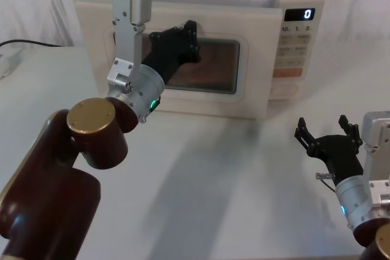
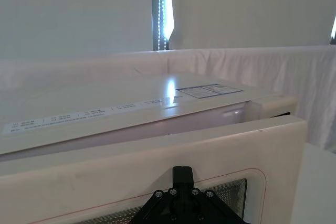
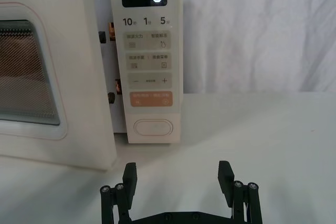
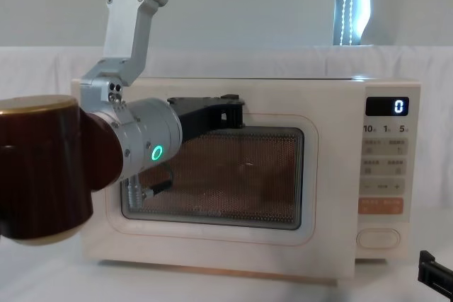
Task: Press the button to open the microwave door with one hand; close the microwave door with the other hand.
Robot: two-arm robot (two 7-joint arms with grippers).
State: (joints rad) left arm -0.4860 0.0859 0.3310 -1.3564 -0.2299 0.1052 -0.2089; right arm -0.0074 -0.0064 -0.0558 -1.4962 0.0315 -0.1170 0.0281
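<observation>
The door (image 1: 201,71) stands slightly ajar, its long axis level, free edge by the panel. The left gripper (image 1: 183,39) presses its frame just above the glass; jaw state unclear. The right gripper (image 3: 177,179) hovers before the button (image 3: 153,127), jaws apart, bare table between.

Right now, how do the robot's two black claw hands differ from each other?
1. Place: the left black two-finger gripper is raised at the cream microwave door. The right black two-finger gripper sits low over the white table, back from the cream control panel.
2. Jaws: the left gripper's are together; the right gripper's are spread wide.

Both sit on silver wrists and point toward the microwave.
</observation>
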